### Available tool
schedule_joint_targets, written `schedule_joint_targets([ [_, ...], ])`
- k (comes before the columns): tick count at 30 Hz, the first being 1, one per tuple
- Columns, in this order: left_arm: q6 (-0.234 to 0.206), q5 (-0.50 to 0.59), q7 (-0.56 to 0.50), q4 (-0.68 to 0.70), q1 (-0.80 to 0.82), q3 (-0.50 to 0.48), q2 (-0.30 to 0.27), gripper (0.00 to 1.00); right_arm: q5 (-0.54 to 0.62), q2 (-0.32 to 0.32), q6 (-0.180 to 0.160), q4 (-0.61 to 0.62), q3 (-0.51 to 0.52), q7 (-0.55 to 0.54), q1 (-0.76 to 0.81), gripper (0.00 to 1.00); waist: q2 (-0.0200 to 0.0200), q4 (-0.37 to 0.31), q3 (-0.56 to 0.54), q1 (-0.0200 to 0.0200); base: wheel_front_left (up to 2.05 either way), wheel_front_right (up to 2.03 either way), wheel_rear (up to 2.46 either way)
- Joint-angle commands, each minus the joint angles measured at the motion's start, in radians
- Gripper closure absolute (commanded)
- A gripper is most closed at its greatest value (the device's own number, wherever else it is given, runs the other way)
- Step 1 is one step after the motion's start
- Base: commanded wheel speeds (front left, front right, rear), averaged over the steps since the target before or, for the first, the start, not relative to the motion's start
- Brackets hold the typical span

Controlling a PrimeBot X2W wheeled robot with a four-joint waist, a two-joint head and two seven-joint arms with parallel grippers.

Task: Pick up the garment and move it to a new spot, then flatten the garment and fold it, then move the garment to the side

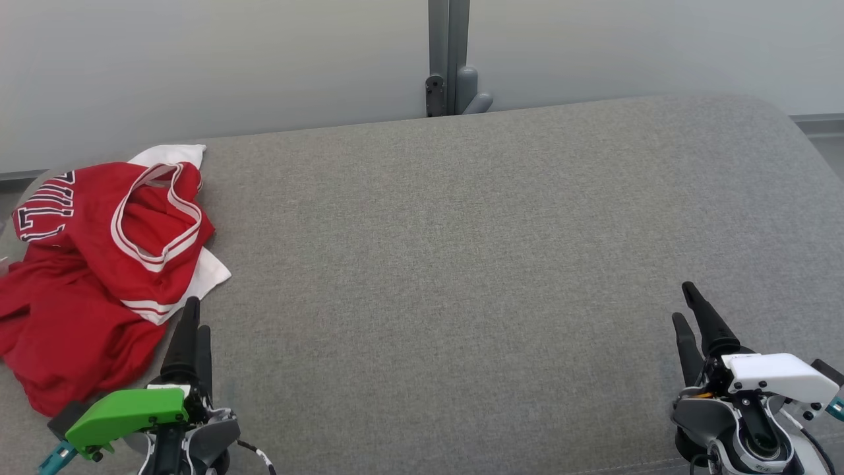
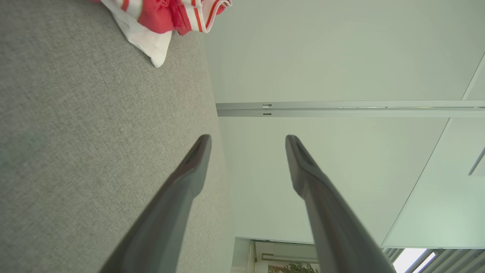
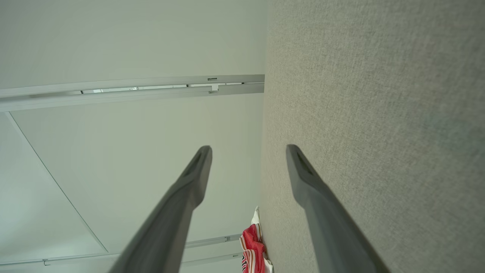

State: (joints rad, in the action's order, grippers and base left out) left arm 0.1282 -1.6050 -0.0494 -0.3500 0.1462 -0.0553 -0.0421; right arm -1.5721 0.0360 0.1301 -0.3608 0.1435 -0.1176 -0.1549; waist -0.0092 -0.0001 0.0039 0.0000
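Crumpled garment [image 1: 86, 277] sits at the left edge of the head view, and our left gripper [image 1: 198, 315] is basically parked on its doorstep

The red jersey lies in a heap on the grey cushion [image 1: 461, 264]. As far as we can tell its long axis runs up and down the frame, with the lettered end toward the upper left, the bunched body toward the lower left and a striped opening facing right. It lies up and left of our left gripper, whose fingers are spread and empty just beside the striped edge. Our right gripper [image 1: 683, 301] is spread too, empty, well apart at the lower right, so we reckon the left arm gets the grab.
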Motion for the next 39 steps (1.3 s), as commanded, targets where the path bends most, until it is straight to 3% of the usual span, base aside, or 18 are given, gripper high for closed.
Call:
schedule_joint_targets([
  [1,-0.006,0.03,0.015,0.027,0.008,0.012,-0.007,0.0,0.037,0.007,0.0,0.032,-0.005,0.017,-0.005,0.0,0.0007,0.0,0.0,0.0,0.0,0.0,0.0],
  [13,-0.034,0.2,0.061,0.053,-0.009,0.051,-0.019,0.0,0.305,0.009,0.0,0.118,-0.026,0.073,0.018,0.0,0.0015,0.0,0.002,0.0,0.0,0.0,0.0],
  [26,-0.068,0.495,0.108,0.052,-0.031,0.11,-0.056,0.0,0.662,0.024,0.0,0.193,-0.078,0.131,0.044,0.0,0.0024,0.001,0.001,0.0,0.0,0.0,0.0],
  [39,-0.095,0.77,0.149,0.084,-0.065,0.15,-0.09,0.0,0.891,0.036,0.001,0.22,-0.112,0.181,0.078,0.0,0.0034,0.003,-0.005,0.0,0.0,0.0,0.0],
])
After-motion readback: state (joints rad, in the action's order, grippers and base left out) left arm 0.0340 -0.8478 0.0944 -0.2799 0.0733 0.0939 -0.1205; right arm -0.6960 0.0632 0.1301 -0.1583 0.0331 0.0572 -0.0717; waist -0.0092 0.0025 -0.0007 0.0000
